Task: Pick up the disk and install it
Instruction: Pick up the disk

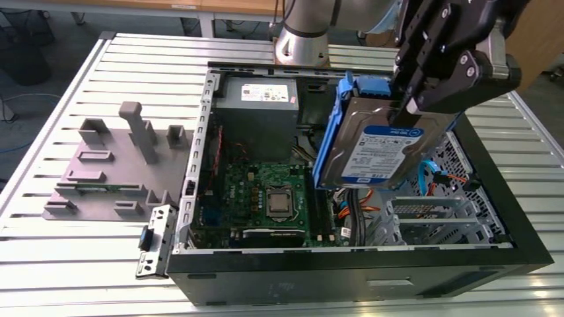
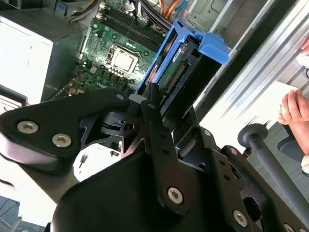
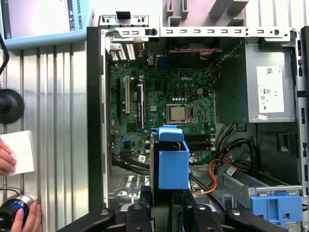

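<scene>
The disk [image 1: 377,150], a silver-grey hard drive in blue bracket rails, hangs tilted on edge over the open computer case [image 1: 352,259], clamped by its upper end between the fingers of the black gripper [image 1: 410,109] toward the exterior view's right of the chassis. Beneath it lie the green motherboard [image 1: 261,198] and, against the far wall, the grey power supply [image 1: 257,99]. A grey moulded fixture [image 1: 105,173] sits on the slatted metal table [image 1: 53,254] just beside the case, while a person's hand [image 3: 7,159] rests on the table in the first wrist view.

Silver-grey disk [image 1: 374,142] with blue rails [image 1: 328,132]
</scene>
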`<state>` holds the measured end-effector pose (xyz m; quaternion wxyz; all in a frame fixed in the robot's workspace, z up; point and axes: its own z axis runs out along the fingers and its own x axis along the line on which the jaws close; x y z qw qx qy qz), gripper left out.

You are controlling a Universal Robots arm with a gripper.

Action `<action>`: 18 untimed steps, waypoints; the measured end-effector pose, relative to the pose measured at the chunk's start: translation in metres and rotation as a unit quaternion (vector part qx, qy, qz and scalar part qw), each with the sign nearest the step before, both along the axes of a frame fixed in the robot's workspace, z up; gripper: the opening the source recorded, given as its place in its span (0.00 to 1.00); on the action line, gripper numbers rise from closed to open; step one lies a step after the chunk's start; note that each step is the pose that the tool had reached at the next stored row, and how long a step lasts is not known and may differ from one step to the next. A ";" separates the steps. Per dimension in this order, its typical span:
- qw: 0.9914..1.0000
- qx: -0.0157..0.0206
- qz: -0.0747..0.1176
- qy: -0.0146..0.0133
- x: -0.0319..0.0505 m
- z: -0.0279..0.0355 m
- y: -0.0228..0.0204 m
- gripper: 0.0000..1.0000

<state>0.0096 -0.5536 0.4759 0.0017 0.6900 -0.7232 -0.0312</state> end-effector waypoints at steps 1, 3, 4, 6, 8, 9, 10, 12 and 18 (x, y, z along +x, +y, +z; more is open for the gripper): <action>1.000 0.000 0.000 0.000 0.0001 0.0000 -0.0024 0.35; 1.000 0.000 0.000 0.000 0.0004 0.0000 -0.0072 0.35; 1.000 0.000 0.000 0.000 0.0005 0.0001 -0.0096 0.35; 1.000 0.000 0.000 0.000 0.0007 0.0000 -0.0140 0.35; 1.000 0.000 0.000 0.000 0.0009 -0.0001 -0.0183 0.35; 1.000 0.000 0.000 0.000 0.0010 0.0000 -0.0204 0.35; 1.000 0.000 0.000 0.000 0.0011 0.0000 -0.0224 0.35; 1.000 0.000 0.000 0.000 0.0016 -0.0001 -0.0247 0.35; 1.000 0.000 0.000 0.000 0.0093 -0.0010 -0.0253 0.35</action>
